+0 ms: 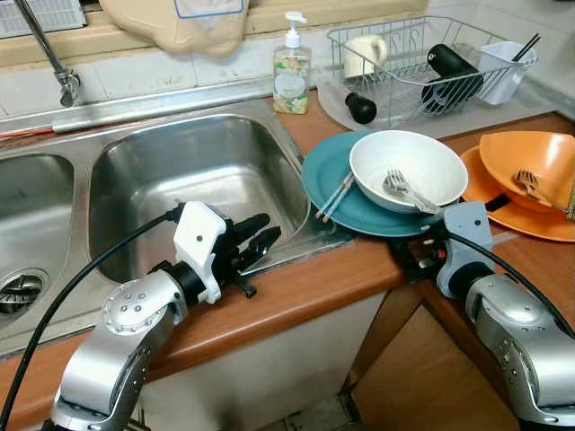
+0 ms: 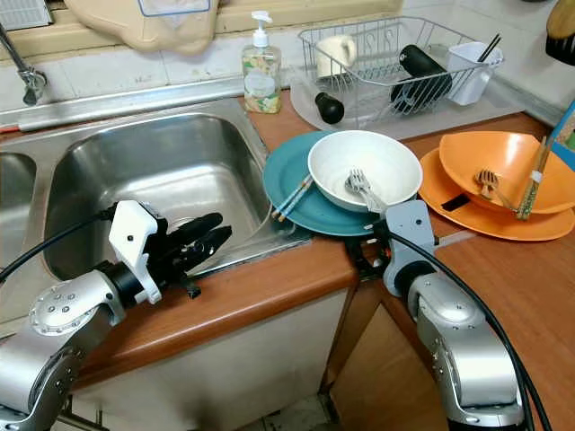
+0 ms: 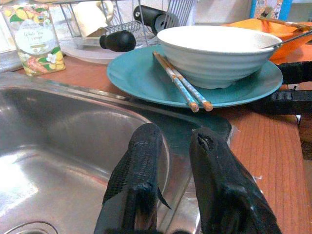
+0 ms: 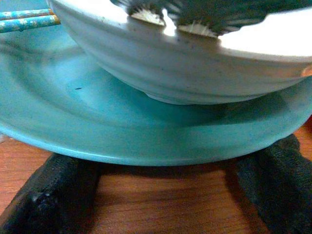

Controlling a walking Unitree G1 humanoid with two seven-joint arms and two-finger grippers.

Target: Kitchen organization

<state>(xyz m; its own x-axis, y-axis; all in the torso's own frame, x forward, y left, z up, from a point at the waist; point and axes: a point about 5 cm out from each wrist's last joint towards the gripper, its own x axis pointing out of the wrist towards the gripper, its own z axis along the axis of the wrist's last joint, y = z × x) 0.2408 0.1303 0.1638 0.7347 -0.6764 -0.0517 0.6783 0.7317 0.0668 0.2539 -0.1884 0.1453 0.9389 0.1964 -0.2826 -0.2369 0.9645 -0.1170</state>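
A kitchen counter with a steel sink (image 1: 198, 180) on the robot's left and dirty dishes on the wooden worktop to its right. A teal plate (image 1: 337, 184) sits just beside the sink, its near edge overhanging the sink rim. On it rest a white bowl (image 1: 420, 166) holding a fork (image 1: 404, 190), and a pair of chopsticks (image 1: 334, 197) lying on the plate beside the bowl.

The right gripper (image 4: 161, 195) is low at the plate's near edge, its two black fingers spread wide and lying on the wood under the rim, with nothing held. The left gripper (image 1: 254, 244) hovers over the sink's front corner, fingers a little apart and empty, pointing toward the plate.

Farther right sits an orange bowl (image 1: 530, 162) on an orange plate (another fork inside). Behind stand a soap bottle (image 1: 292, 72) and a wire dish rack (image 1: 413, 54).

The step in hand appears to be taking hold of the teal plate. Next, the right fingers likely need to close on the rim and keep it level, so bowl and chopsticks do not slide.
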